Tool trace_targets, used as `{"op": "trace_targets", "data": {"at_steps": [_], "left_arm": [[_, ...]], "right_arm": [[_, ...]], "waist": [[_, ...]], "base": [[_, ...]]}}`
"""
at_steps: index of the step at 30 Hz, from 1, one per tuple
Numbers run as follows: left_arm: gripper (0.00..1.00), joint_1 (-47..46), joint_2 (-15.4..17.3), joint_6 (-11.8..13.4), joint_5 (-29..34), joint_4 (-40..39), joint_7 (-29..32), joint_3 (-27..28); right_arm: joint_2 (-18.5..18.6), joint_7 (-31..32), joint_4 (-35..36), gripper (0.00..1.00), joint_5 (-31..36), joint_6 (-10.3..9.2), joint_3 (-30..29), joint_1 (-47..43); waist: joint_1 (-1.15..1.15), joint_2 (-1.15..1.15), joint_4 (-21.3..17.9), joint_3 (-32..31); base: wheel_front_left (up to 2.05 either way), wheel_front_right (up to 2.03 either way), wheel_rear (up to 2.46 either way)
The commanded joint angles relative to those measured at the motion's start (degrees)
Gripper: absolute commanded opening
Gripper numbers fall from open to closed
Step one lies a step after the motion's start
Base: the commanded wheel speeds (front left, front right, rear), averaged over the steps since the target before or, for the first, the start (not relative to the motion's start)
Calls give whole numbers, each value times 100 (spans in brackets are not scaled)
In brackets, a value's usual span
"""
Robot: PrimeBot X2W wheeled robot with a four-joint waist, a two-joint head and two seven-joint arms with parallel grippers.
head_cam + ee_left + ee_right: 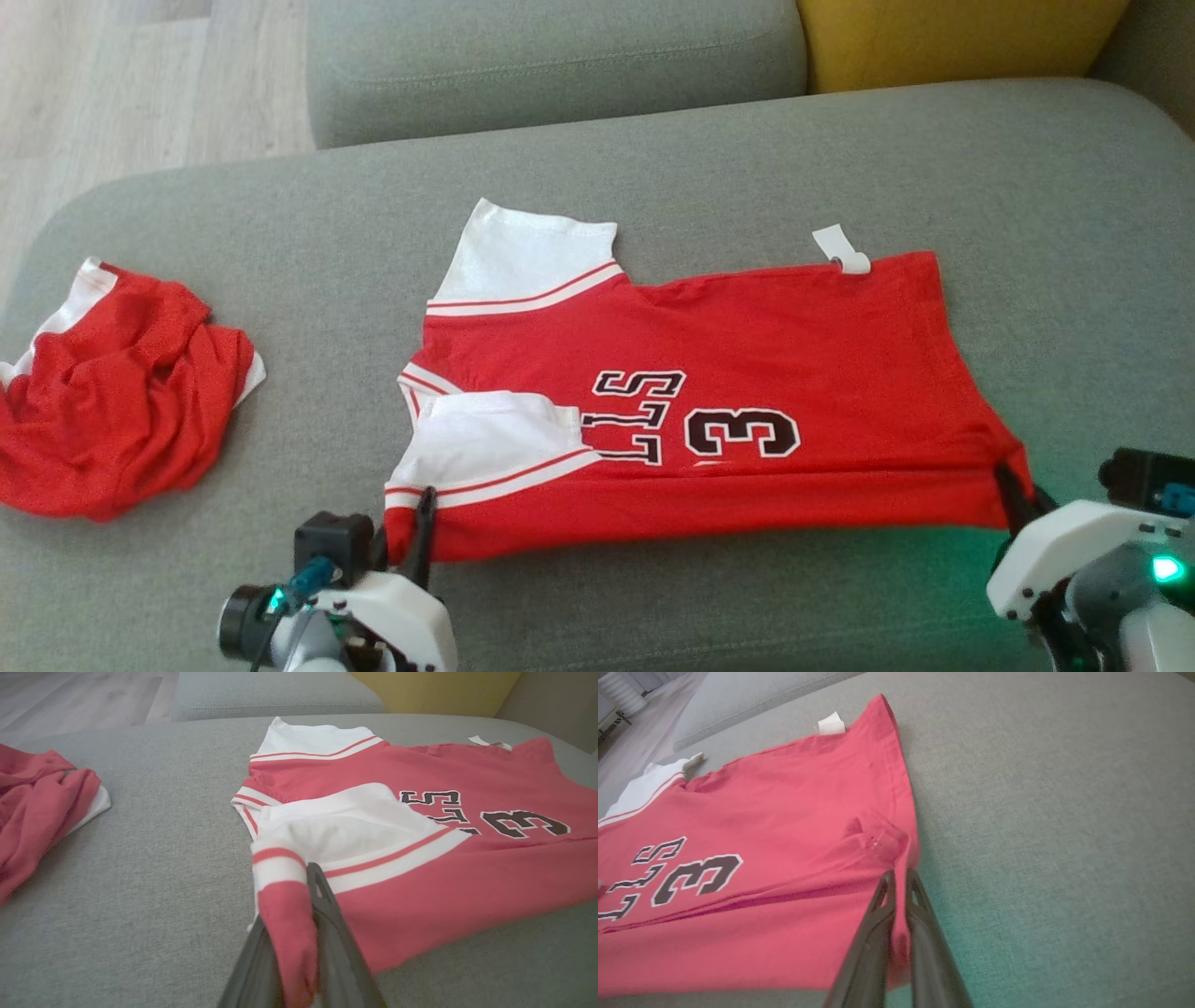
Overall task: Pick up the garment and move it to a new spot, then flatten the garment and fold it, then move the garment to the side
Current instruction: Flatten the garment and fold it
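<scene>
Garment (709,401), a red jersey with white sleeves and a dark number 3 on its front, lies spread across the middle of a grey sofa seat (840,159), collar end toward the robot's left and hem toward its right. The far sleeve lies flat and open; the near sleeve is folded in over the chest, just beside the lettering. A small white tag (840,250) pokes out from the far edge near the hem.

The left gripper (425,513) has its jaws clamped on the near corner at the shoulder end, and the left wrist view shows a fold of red-and-white striped cloth bunched between the two dark fingers (327,914). The right gripper (1013,490) pinches the near hem corner, jaws nearly together with a thin pleat of red fabric between them, as its wrist view shows (899,877). The near edge between the two grips casts a shadow on the seat.

A second red garment (112,411) sits crumpled well apart, at the left end of the seat. A yellow cushion (952,37) rests behind, and pale wooden floor (112,75) shows beyond the sofa.
</scene>
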State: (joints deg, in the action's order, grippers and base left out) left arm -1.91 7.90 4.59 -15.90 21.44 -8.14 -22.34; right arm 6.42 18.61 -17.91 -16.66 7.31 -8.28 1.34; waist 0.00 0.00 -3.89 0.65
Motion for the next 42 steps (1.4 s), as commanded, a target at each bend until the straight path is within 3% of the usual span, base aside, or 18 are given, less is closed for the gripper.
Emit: {"op": "trace_targets", "data": {"at_steps": [1, 2, 9, 14, 18, 22, 25, 27, 30, 31, 35, 42], "left_arm": [[84, -243, 147, 89, -20, -209, -16, 193], [100, -253, 151, 110, -11, -218, -22, 192], [100, -591, 207, 226, -46, -437, -323, 410], [100, -1200, 351, 124, -26, -672, -426, 530], [100, -2048, 516, -179, 16, -633, -162, 460], [100, -3156, 639, -737, -104, -235, 443, 322], [100, -4056, 751, -1074, -259, 285, 984, 129], [100, -4613, 887, -1169, -361, 670, 1371, -90], [100, -5127, 1031, -1198, -521, 1036, 1696, -304], [100, -5532, 1223, -1203, -711, 1322, 1997, -718], [100, -5950, 1505, -1205, -982, 1726, 2264, -1206], [100, -6523, 1879, -1206, -1154, 2622, 2234, -1796]], "right_arm": [[64, -128, 332, 100, 54, 18, 60, 173], [44, -201, 385, 100, 86, 18, 74, 185], [-44, -1118, 705, 100, 344, 18, 102, 503], [-39, -1766, 848, 100, 571, 18, 146, 971], [-60, -2012, 875, 100, 696, 18, 173, 1457], [-41, -2064, 834, 100, 808, 18, 276, 1958], [-21, -2080, 808, 100, 837, 18, 415, 2351], [-15, -2091, 785, 100, 836, 18, 541, 2606], [-20, -2121, 756, 100, 816, 18, 654, 2847], [-38, -2159, 720, 100, 782, 18, 753, 3042], [-54, -2236, 653, 100, 742, 18, 873, 3227], [-94, -2387, 548, 100, 685, 18, 1018, 3405]], "waist": [[0, 0, -21, 36], [0, 0, -31, 59], [0, 0, -95, 301], [0, 0, -189, 654], [0, 0, -304, 1036], [0, 0, -456, 1456], [0, 0, -616, 1778], [0, 0, -750, 1982], [0, 0, -883, 2168], [0, 0, -1007, 2311], [0, 0, -1157, 2447], [0, 0, -1364, 2630]], "base": [[0, 0, 0], [0, 0, 0], [0, 0, 0], [0, 0, 0], [0, 0, 0], [0, 0, 0], [0, 0, 0], [0, 0, 0], [0, 0, 0], [0, 0, 0], [0, 0, 0], [0, 0, 0]]}}
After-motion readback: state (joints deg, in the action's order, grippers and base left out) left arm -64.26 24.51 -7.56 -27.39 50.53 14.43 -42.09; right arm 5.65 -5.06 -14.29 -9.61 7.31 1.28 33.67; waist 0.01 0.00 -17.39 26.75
